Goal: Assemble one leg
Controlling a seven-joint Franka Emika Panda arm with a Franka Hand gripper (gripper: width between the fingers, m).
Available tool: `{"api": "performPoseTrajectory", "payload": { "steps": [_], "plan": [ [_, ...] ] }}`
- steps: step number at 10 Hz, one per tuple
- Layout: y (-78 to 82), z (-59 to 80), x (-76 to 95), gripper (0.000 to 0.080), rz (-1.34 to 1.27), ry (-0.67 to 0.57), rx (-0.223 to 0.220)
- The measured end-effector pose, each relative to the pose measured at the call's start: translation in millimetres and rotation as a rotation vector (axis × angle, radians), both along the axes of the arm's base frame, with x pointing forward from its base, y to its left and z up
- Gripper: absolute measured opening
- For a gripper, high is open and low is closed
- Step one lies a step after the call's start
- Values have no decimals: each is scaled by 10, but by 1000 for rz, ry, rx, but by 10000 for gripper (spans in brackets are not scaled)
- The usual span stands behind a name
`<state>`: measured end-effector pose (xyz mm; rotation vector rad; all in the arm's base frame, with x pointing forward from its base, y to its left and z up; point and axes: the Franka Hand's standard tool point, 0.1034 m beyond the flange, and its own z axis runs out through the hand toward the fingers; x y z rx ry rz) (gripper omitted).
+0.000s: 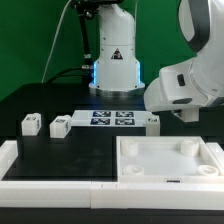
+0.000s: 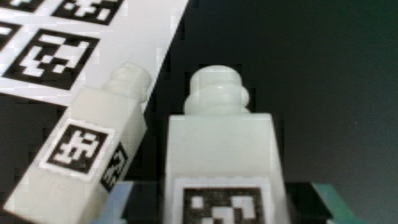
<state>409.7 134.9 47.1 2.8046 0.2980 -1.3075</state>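
Note:
In the wrist view a white leg [image 2: 222, 150] with a black-and-white tag stands between my gripper's [image 2: 222, 208] two fingers. A dark strip shows on each side of it, but the jaws are closed on it and hold it. A second leg [image 2: 89, 150] leans close beside it, next to the marker board [image 2: 71, 40]. In the exterior view the white hand [image 1: 185, 85] hangs low at the marker board's [image 1: 110, 119] right end and hides the fingers. One leg [image 1: 152, 122] shows beside it. Two more legs [image 1: 31, 124] [image 1: 59, 126] lie at the left.
The large flat white square piece [image 1: 170, 160] with raised rim and corner sockets lies at the front right. A white L-shaped rail [image 1: 12, 165] borders the black table at the front left. The robot's base [image 1: 112, 60] stands behind the marker board.

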Motion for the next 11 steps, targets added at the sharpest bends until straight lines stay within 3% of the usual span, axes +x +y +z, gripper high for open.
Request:
{"api": "performPoseTrajectory", "payload": {
  "steps": [1, 5, 7, 10, 11],
  "plan": [
    [24, -35, 110, 285, -8, -113, 21],
    [-3, -21, 145, 286, -24, -465, 81],
    [-52, 141, 233, 287, -44, -640, 100],
    [-99, 522, 508, 287, -66, -970, 165],
    [-136, 566, 591, 287, -49, -1018, 183]
  ]
}}
